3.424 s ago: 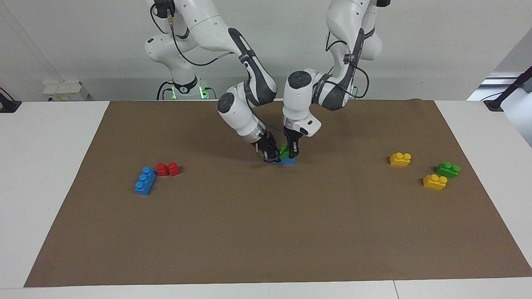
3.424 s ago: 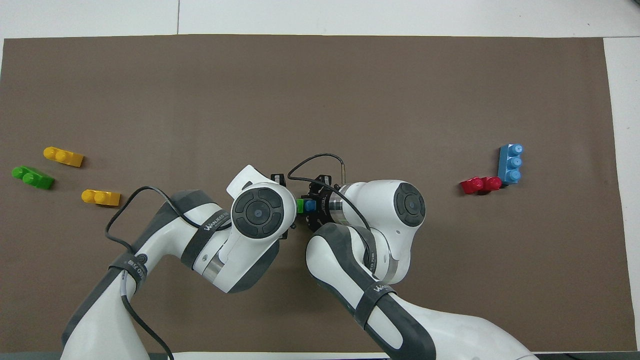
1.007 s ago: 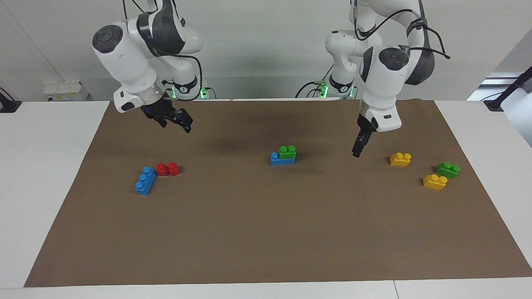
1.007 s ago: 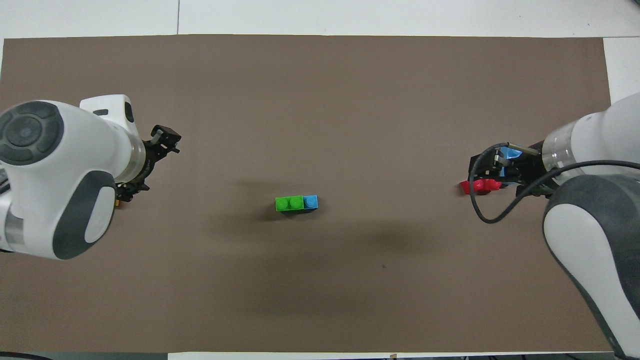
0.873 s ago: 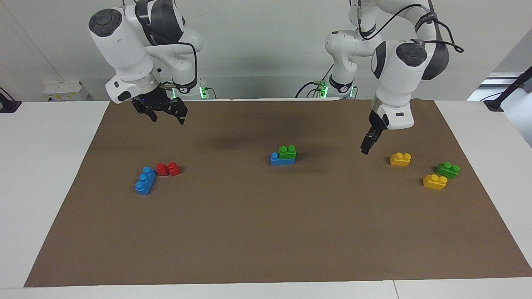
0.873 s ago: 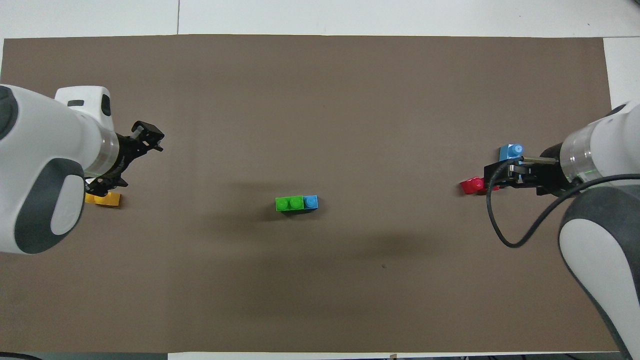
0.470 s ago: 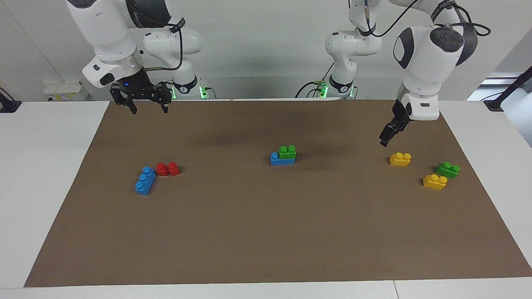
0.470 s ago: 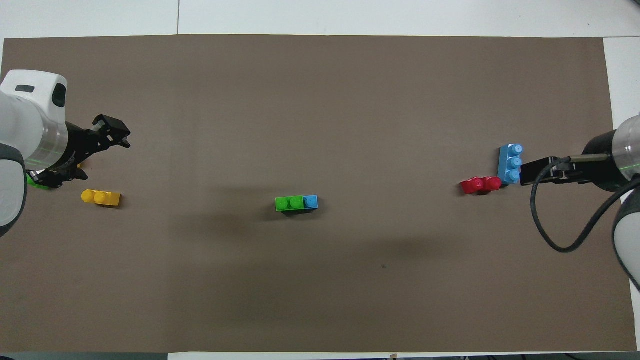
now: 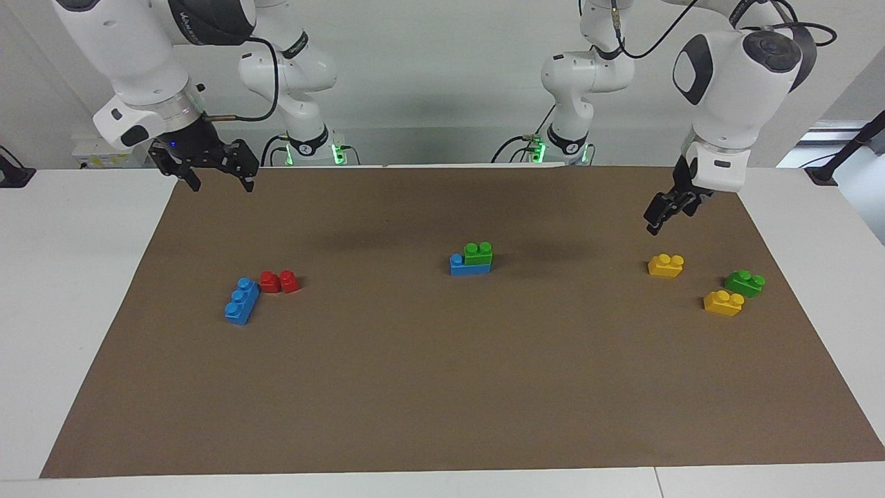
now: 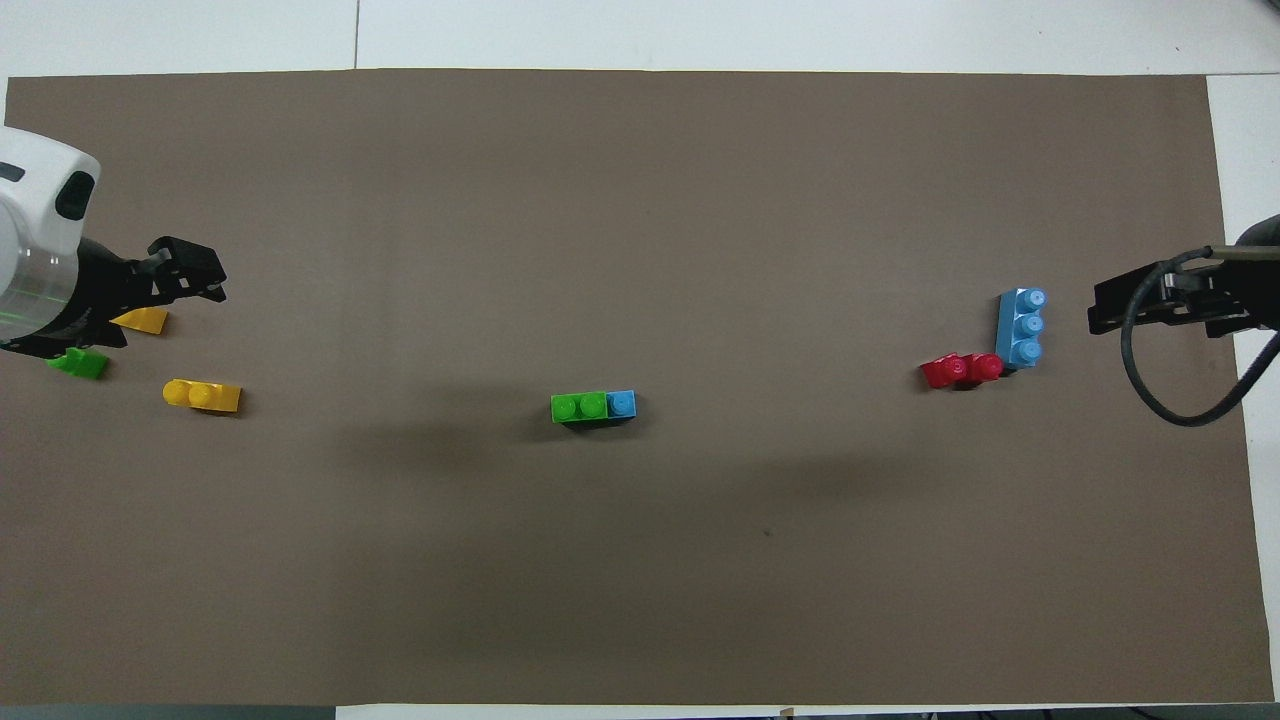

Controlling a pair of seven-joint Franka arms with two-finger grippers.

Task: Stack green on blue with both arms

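Right gripper (image 9: 219,176): jaws apart and empty, pointing down, raised over the mat's edge at the right arm's end of the surface. Left gripper (image 9: 659,213): jaws apart and empty, tilted downward over the mat, above the nearest yellow brick (image 9: 666,265). Both arms rise steeply from their bases. Mid-mat, the green brick (image 9: 478,252) sits stacked on the blue brick (image 9: 469,267), covering two studs; one blue stud shows at the right arm's end. Toward the right arm's end, a second blue brick (image 9: 241,301) touches a red brick (image 9: 280,281). Toward the left arm's end lie a second green brick (image 9: 744,283) and another yellow brick (image 9: 723,302), on the brown mat (image 9: 442,387).
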